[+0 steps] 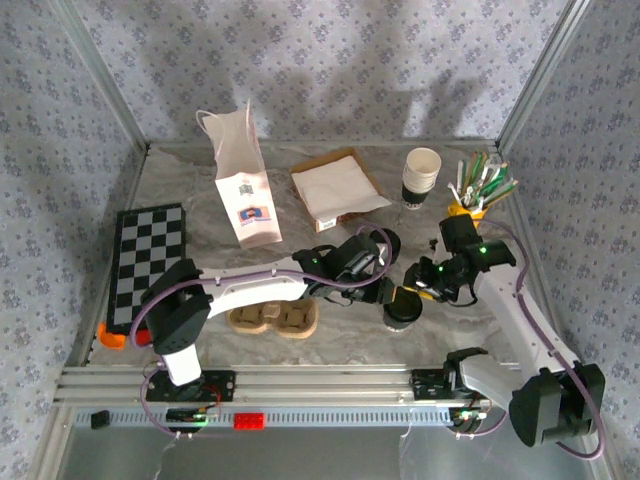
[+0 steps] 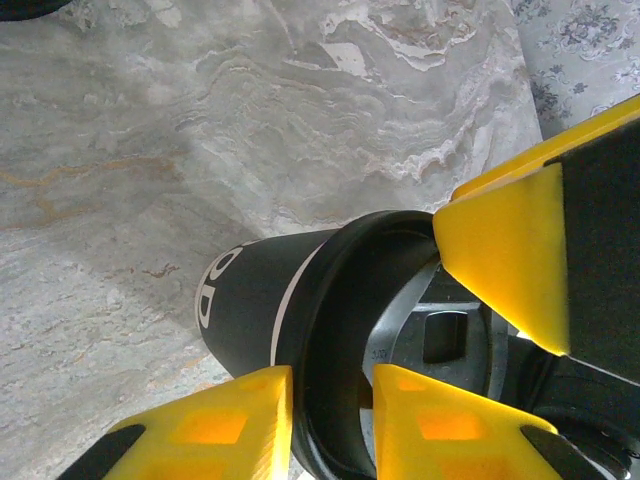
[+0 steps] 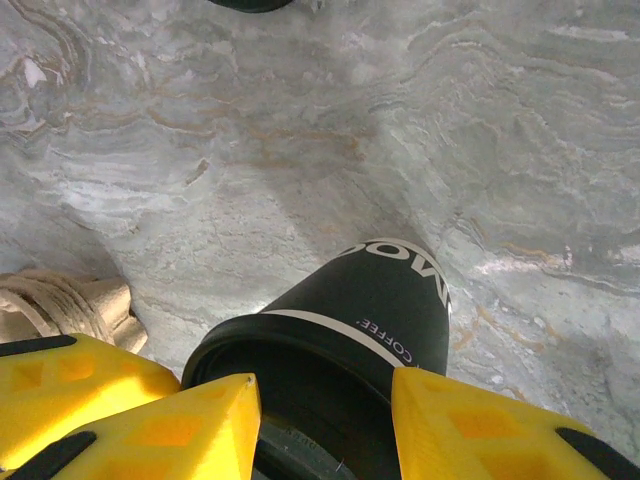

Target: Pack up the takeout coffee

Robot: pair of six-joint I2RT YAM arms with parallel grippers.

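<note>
**Subject item.** The coffee cup [image 1: 403,312] stands upright on the marble-patterned table [image 1: 200,180]. It is nearer the arm bases than the paper bag [image 1: 245,190] and to the bag's right. A black lid [image 2: 335,290] sits on it.

**Writing on the cup.**
- The right wrist view shows a thin white line around the cup's [image 3: 370,310] black band.
- Below that line is the small word "COFFEE."
- Lower on the band are large white letters that appear to read "MOO", with the rest out of sight.
- The left wrist view catches two of the same large letters on the cup [image 2: 250,305], but they are too oblique to confirm.

**Right claw.** The right claw [image 1: 415,293] meets the cup from the side away from the bag. In its wrist view the claw [image 3: 320,420] is part open. The yellow fingers are at the lid's near edge.

**Left claw.** The left claw [image 1: 388,293] meets the cup from the bag side. In its wrist view the claw [image 2: 332,420] is drawn in to a narrow gap with the lid's rim pinched between its fingers [image 2: 230,425].

**Paper bag.** It is white with a handle. It carries a square code print above a blue-and-red emblem, and neither is legible.

**Other items.**
- A stack of lidless cups [image 1: 421,178] stands far to the right of the bag.
- A checkerboard [image 1: 148,265] lies to the bag's left.
- A cardboard cup carrier [image 1: 275,318] lies nearer than the bag.
</note>
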